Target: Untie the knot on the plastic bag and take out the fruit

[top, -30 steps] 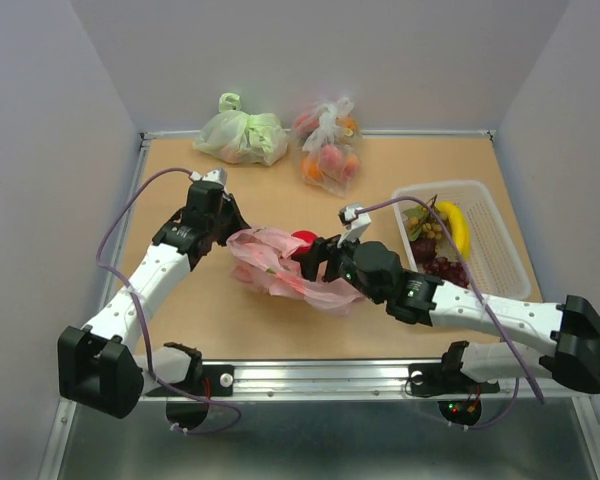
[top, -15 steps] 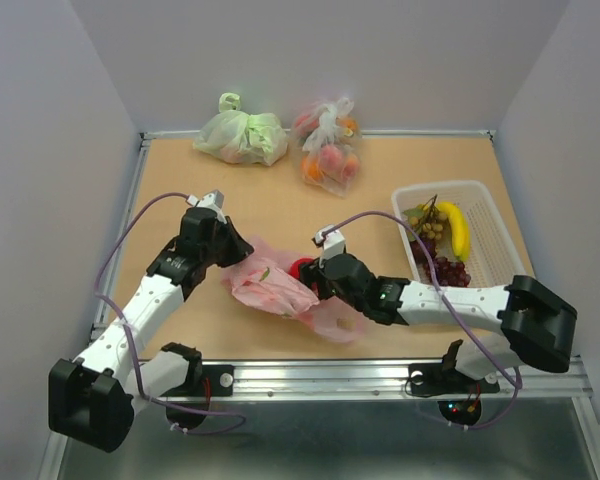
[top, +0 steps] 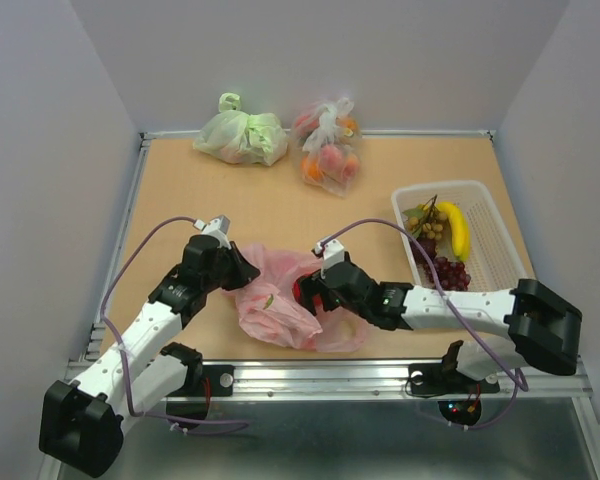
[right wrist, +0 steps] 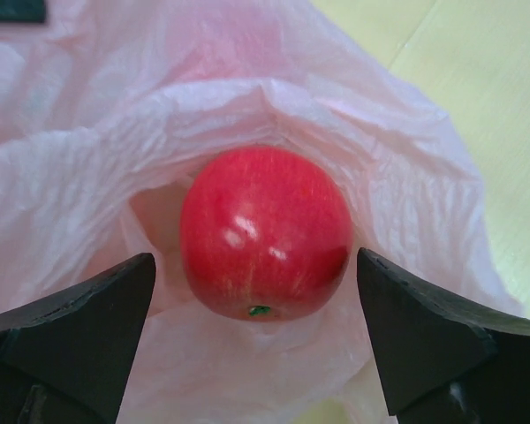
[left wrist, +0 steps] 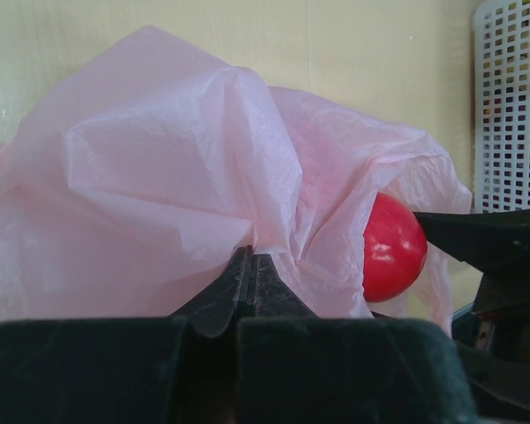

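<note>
Two arms reach inward from the near edge of the table and meet at the plastic bag, which lies crumpled close to that edge between them. The left gripper has its fingers pressed together on a fold of pink film at the bag's left side, pinching it. The right gripper is spread wide at the bag's right side, with one finger on either side of a round red fruit. A gap shows at one finger. The other fingertip is just beside the skin, and contact cannot be told. The fruit sits in the bag's open mouth, with pink film behind and under it. The left wrist view shows it beyond the bag's right fold.

Farther right, a white basket holds a banana, green grapes and a dark purple bunch.

Along the far wall, a pale green bag and a clear bag of orange-red fruit lie side by side, well apart from the pink one.
</note>
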